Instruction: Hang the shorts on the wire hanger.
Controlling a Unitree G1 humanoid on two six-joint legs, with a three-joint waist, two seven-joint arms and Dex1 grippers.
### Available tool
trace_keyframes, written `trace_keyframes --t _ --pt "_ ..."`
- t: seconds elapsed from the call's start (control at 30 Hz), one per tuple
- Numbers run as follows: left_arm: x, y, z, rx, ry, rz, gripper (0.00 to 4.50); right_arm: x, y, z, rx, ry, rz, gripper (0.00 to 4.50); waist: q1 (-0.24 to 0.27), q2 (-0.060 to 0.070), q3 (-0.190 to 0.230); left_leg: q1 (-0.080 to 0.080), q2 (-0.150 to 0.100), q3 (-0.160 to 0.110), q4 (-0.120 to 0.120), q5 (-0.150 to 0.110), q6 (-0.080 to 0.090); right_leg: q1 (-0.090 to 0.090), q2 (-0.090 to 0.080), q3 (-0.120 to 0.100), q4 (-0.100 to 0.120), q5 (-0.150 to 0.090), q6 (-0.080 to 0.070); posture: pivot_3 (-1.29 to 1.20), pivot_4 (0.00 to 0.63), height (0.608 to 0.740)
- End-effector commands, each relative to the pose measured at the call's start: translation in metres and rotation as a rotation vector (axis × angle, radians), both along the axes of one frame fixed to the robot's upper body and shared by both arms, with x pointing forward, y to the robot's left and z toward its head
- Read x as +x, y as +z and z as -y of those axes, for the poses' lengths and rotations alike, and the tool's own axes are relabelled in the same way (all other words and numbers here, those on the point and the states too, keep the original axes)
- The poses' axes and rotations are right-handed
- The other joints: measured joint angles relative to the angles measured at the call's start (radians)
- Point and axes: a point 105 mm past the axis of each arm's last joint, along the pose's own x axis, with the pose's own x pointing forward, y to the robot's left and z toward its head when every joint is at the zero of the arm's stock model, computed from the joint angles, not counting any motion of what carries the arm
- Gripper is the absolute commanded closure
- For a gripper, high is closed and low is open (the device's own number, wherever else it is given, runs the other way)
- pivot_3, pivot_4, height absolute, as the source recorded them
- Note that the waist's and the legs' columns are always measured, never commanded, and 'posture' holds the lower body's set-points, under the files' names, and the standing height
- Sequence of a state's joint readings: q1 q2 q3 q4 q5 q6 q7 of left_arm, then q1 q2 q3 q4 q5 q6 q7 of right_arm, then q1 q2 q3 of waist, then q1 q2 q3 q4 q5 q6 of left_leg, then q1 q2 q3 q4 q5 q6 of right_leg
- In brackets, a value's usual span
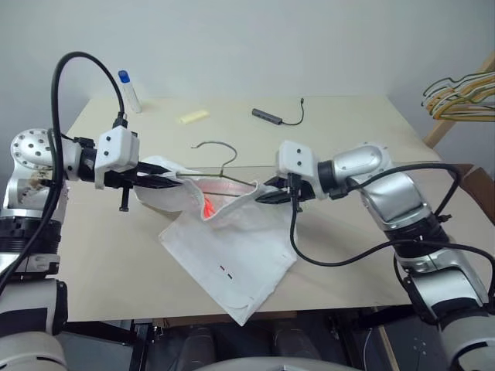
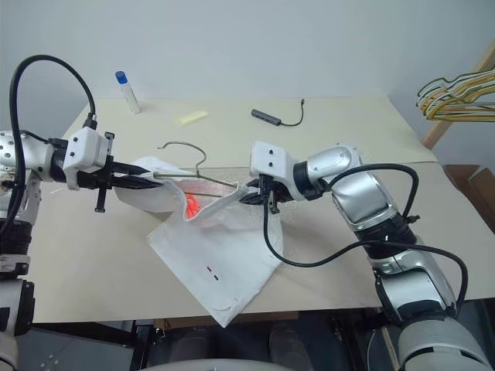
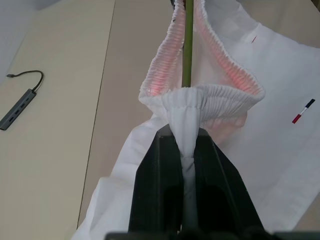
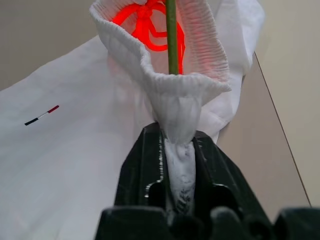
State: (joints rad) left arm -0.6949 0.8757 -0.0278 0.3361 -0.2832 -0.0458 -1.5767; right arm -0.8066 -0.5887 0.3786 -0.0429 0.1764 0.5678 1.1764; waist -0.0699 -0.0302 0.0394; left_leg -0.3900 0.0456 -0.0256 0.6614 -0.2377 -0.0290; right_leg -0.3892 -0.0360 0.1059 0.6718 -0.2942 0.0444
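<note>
Item: the shorts (image 1: 232, 263), white, elastic waistband (image 3: 215, 95). I hold them above the desk (image 1: 348, 201), the legs draping down onto its near part. Landmark for all placings: the wire hanger (image 1: 220, 158).

Left hand (image 1: 182, 179): clamped narrow on a pinch of waistband at the hanger's left end.
Right hand (image 1: 263, 197): clamped narrow on waistband at the hanger's right end.

Hanger: hook (image 1: 213, 145) pointing up and away from me, long axis running left to right between my two hands, which lie about equally near its ends. In both wrist views the wire runs straight into the open waistband, so I judge the bar sits inside the waist.

Shorts' long axis: waist along the hanger, legs trailing toward me and slightly right.

Beyond the hanger: a bottle (image 1: 129, 90), a yellow piece (image 1: 192, 117), a cabled adapter (image 1: 272, 117).
</note>
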Motion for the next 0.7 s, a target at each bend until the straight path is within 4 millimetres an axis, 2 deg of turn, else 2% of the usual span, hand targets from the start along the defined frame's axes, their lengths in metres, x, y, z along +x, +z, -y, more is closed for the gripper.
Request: trace_keyframes --t 0.03,0.07,0.13,0.2,0.37,0.5,0.57,0.7 --pt "-0.001 0.014 0.0 -0.033 -0.011 0.061 4.5 0.002 0.012 0.002 0.026 -0.01 0.023 4.49 0.0 0.0 0.0 0.0 0.0 0.0 0.0 0.0 0.0 0.0 0.0 0.0 0.0 0.0 0.0 -0.01 0.0 0.74" --pt "-0.001 0.015 0.0 -0.041 -0.013 0.066 4.5 0.002 0.012 0.002 0.026 -0.015 0.022 4.49 0.0 0.0 0.0 0.0 0.0 0.0 0.0 0.0 0.0 0.0 0.0 0.0 0.0 0.0 0.0 -0.01 0.0 0.74" --pt "0.003 0.018 0.002 -0.083 0.001 0.084 3.83 0.001 0.011 0.003 0.027 -0.018 0.023 4.5 0.0 0.0 0.0 0.0 0.0 0.0 0.0 0.0 0.0 0.0 0.0 0.0 0.0 0.0 0.0 -0.01 0.0 0.74" --pt "0.004 0.023 0.003 -0.129 0.002 0.079 3.37 0.001 0.011 0.004 0.032 -0.026 0.019 4.5 0.0 0.0 0.0 0.0 0.0 0.0 0.0 0.0 0.0 0.0 0.0 0.0 0.0 0.0 0.0 -0.01 0.0 0.74" --pt "0.012 0.03 -0.002 -0.175 0.057 0.1 1.83 0.002 0.012 0.01 0.055 -0.079 0.006 4.5 -0.001 0.0 0.0 0.0 0.0 0.0 0.0 0.0 0.0 0.0 0.0 0.0 0.0 0.0 0.0 -0.03 0.0 0.74" --pt "0.013 0.058 -0.015 -0.314 0.107 0.181 0.6 0.002 0.016 0.031 0.077 -0.18 -0.009 4.5 -0.001 0.0 0.0 0.0 0.0 -0.001 0.0 0.0 0.0 0.0 0.0 0.0 0.0 0.0 0.0 -0.05 0.0 0.74" --pt "0.012 0.07 -0.021 -0.399 0.131 0.208 0.01 0.001 0.02 0.047 0.101 -0.256 -0.014 4.5 -0.002 0.0 0.0 0.0 0.0 0.0 0.0 0.0 0.0 0.0 0.0 0.0 0.0 0.0 0.0 -0.06 0.0 0.74" --pt "0.01 0.078 -0.024 -0.525 0.168 0.225 0.01 0.001 0.028 0.077 0.149 -0.439 -0.049 4.5 -0.004 0.0 0.0 0.0 0.0 -0.001 0.0 0.0 0.0 0.0 0.0 0.0 0.0 0.0 0.0 -0.09 0.0 0.74"
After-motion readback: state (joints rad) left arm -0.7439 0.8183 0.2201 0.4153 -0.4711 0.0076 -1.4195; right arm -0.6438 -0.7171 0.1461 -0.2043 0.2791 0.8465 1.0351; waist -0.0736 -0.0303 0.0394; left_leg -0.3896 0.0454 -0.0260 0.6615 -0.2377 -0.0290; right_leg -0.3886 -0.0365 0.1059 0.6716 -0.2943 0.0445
